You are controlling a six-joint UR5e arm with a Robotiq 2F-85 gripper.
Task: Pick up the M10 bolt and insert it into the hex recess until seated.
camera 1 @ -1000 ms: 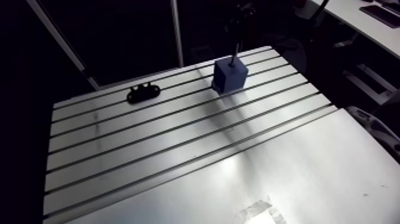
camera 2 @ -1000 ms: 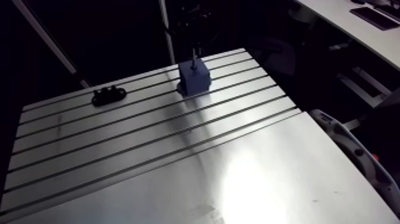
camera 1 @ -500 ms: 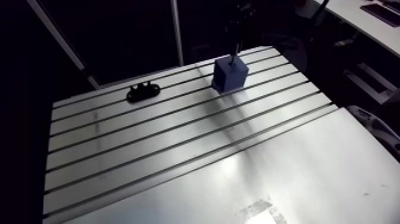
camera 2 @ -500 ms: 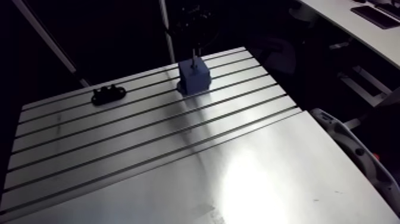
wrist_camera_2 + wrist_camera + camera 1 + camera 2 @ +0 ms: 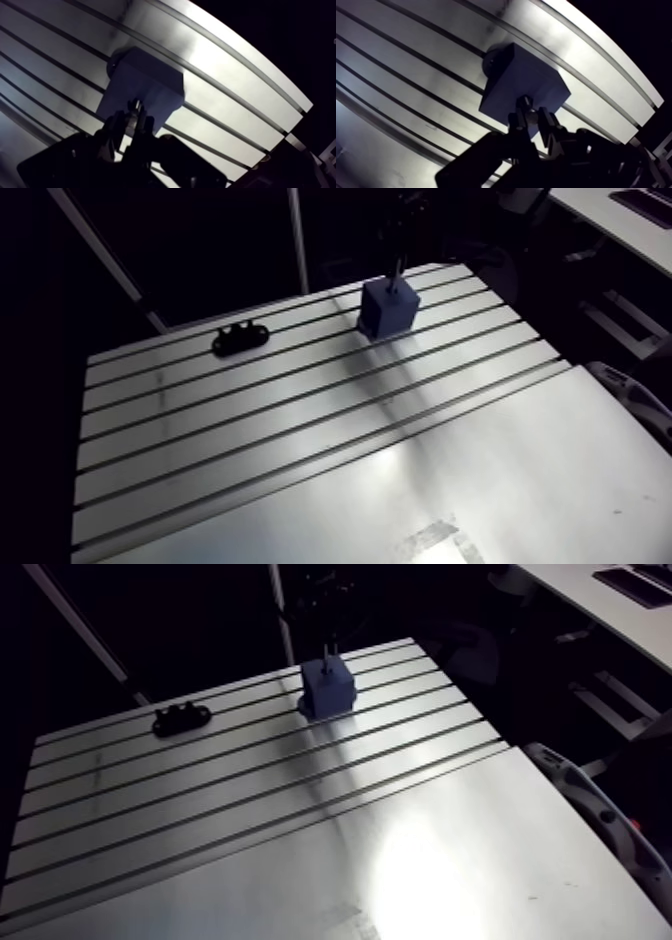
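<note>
Lying at ten o'clock on the worktop point(image 5: 300, 443) is a black bracket point(image 5: 240, 339), while at one o'clock the end effector point(image 5: 531, 120) pinches the M10 bolt point(image 5: 524, 103) at the top of the blue block point(image 5: 387, 310): stiff, slick steel, likely best held mid-shank.

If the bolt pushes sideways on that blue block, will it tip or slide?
Probably slide rather than tip: the blue block looks as wide as tall and sits flat on the table. The smooth aluminium likely gives little grip, though I cannot tell whether it is fastened down. It looks rigid, so the bolt in the gripper shouldn't dent it.
</note>
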